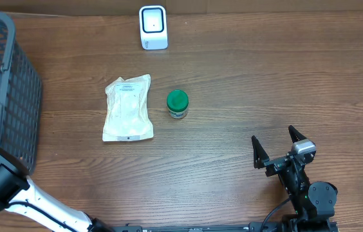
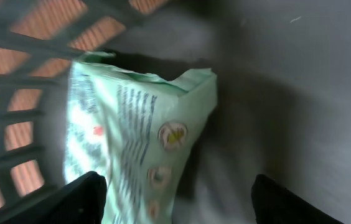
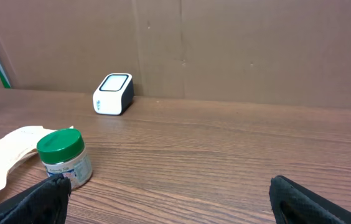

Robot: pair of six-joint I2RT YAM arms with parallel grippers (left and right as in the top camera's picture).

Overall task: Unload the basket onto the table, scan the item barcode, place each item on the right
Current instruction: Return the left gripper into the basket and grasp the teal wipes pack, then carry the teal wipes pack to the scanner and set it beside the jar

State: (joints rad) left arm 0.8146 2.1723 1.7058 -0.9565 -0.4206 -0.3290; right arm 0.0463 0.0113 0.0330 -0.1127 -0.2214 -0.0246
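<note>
A pale green printed packet point(image 2: 132, 124) lies inside the grey mesh basket point(image 2: 14, 81), leaning against its wall. My left gripper point(image 2: 178, 200) hovers just over it, open, with the packet's lower edge between the fingers and nearer the left one point(image 2: 82, 199). From overhead the left gripper is hidden inside the basket point(image 1: 14, 96). The white barcode scanner point(image 1: 153, 27) stands at the table's back edge. My right gripper point(image 1: 273, 135) rests open and empty at the front right, facing the scanner point(image 3: 113, 94).
A green-lidded jar point(image 1: 177, 104) stands mid-table with a white pouch point(image 1: 128, 108) lying flat to its left. In the right wrist view the jar point(image 3: 65, 157) sits just ahead of the left finger. A brown cardboard wall backs the table.
</note>
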